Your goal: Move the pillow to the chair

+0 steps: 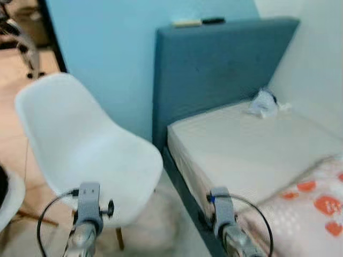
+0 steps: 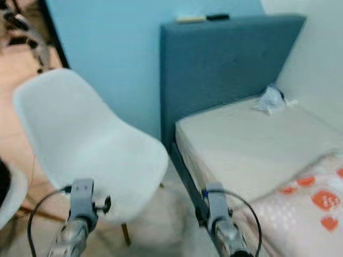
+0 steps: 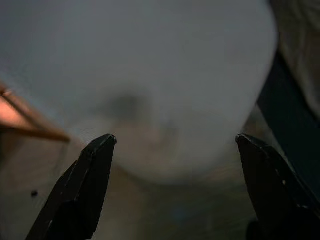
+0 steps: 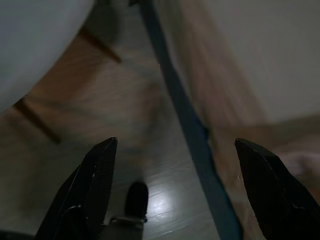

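A white pillow [image 1: 313, 206] with orange patches lies on the bed at the lower right, close to the mattress edge. A white shell chair [image 1: 86, 150] on wooden legs stands to the left of the bed. My left wrist [image 1: 86, 217] hangs low in front of the chair seat; in the left wrist view my left gripper [image 3: 175, 145] is open over the chair seat [image 3: 150, 75]. My right wrist [image 1: 225, 217] hangs by the bed's side, beside the pillow. In the right wrist view my right gripper [image 4: 175, 145] is open above the floor and the bed's blue side rail [image 4: 195, 135].
The bed has a mattress with a cream sheet and a blue headboard [image 1: 214, 69] against a light blue wall. A small crumpled white thing [image 1: 264, 103] lies near the headboard. A narrow strip of wooden floor [image 1: 171, 225] runs between chair and bed. A round white edge [image 1: 10, 198] shows at far left.
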Motion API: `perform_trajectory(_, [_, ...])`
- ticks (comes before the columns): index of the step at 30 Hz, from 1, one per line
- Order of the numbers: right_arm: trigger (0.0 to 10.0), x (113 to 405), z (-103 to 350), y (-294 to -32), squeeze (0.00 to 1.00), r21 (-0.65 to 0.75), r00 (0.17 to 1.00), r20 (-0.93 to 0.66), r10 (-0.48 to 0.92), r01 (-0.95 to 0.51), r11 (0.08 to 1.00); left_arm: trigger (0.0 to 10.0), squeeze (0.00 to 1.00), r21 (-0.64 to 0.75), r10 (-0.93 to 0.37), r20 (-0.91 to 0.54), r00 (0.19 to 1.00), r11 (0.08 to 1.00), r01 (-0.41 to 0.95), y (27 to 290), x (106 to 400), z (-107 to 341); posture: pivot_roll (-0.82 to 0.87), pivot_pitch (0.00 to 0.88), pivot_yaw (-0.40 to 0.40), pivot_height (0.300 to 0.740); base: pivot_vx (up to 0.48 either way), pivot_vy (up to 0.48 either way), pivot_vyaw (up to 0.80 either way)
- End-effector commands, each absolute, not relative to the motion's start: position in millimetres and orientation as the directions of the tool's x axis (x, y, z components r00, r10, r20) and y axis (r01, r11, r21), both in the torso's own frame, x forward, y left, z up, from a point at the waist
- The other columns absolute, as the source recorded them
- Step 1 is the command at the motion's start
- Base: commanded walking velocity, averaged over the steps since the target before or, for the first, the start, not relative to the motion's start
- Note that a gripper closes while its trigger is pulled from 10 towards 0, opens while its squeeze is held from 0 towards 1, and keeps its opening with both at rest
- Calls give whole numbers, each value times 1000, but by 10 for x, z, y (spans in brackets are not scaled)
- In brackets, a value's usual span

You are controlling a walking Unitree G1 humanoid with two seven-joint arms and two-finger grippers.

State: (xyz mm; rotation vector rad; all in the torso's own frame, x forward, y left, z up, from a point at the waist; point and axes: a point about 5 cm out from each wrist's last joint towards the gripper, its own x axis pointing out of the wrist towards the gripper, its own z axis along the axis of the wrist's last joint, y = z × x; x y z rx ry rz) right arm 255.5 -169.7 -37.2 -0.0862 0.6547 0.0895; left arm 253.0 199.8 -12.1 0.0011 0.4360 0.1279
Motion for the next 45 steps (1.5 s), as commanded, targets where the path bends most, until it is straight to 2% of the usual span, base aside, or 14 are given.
perform_trajectory(1, [10000,2536,-386,-1733,0,-53,784,-620,39,-91,994,10000,0,38,119,-429,895,993,-113,1983,2511,-146,53,57,-31,740,0,0,-800])
perform_trajectory(45, [10000,2525,-397,-1727,0,-19,778,-627,43,-70,997,10000,0,44,106,-430,897,994,-97,1965,2509,-157,50,48,-29,740,0,0,-800])
